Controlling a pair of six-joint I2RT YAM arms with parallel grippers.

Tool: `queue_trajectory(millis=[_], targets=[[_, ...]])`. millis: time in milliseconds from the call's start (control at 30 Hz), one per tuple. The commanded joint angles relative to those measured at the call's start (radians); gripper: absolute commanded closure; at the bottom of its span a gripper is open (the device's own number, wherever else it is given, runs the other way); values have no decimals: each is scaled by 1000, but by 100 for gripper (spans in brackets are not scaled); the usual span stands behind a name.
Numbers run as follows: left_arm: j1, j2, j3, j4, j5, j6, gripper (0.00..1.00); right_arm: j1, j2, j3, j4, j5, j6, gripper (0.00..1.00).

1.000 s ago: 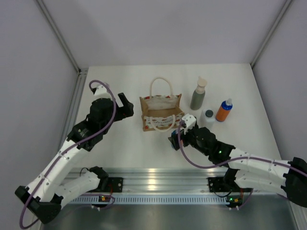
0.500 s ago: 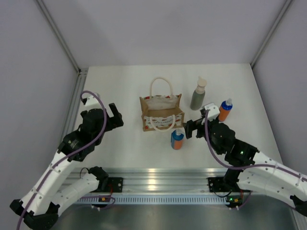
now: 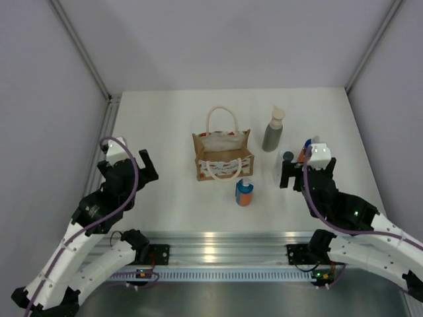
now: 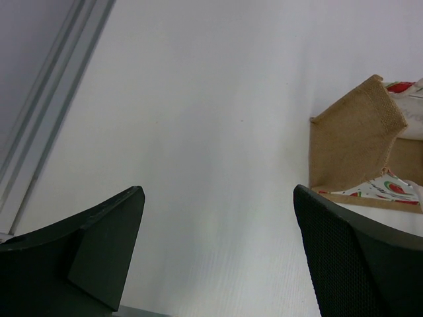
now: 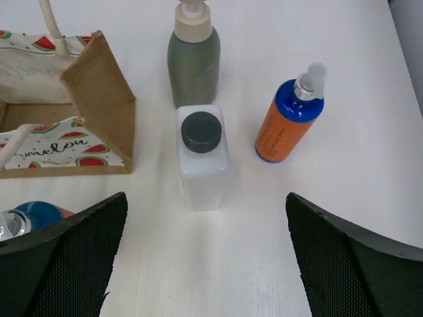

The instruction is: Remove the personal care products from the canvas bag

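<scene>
While both arms are held high over the white table (image 3: 165,119), I see the canvas bag (image 3: 223,153) upright near the middle, its mouth open and rope handles loose. All four bottles stand outside it. The grey-green pump bottle (image 5: 193,59) is to the bag's right, with the white squarish bottle (image 5: 202,158) just in front of it and the orange bottle (image 5: 288,125) further right. The short blue-and-orange bottle (image 3: 244,192) stands near the bag's front right corner. My right gripper (image 5: 205,201) is spread wide, gripping nothing, facing the white bottle. My left gripper (image 4: 218,198) is also wide and empty, over bare table well left of the bag.
</scene>
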Motion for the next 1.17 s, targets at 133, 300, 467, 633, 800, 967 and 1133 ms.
queue_trajectory(millis=[133,300,467,633,800,967,1133], targets=[[0,-112,-63,3,-34,49,2,19,-128,47,-140,66,29,1],[0,-147,-63,5,-26,49,2,19,-184,53,-169,72,4,0],[-1,-166,-61,7,-34,44,2,19,-204,66,-168,58,-16,0],[3,-193,-66,7,-47,37,2,19,-191,76,-168,65,-22,1],[5,-192,-70,11,-43,40,2,19,-189,69,-168,66,-19,0],[6,-190,-70,11,-41,40,2,19,-195,64,-168,66,-10,1],[6,-189,-72,11,-43,40,2,19,-183,67,-168,65,-6,1]])
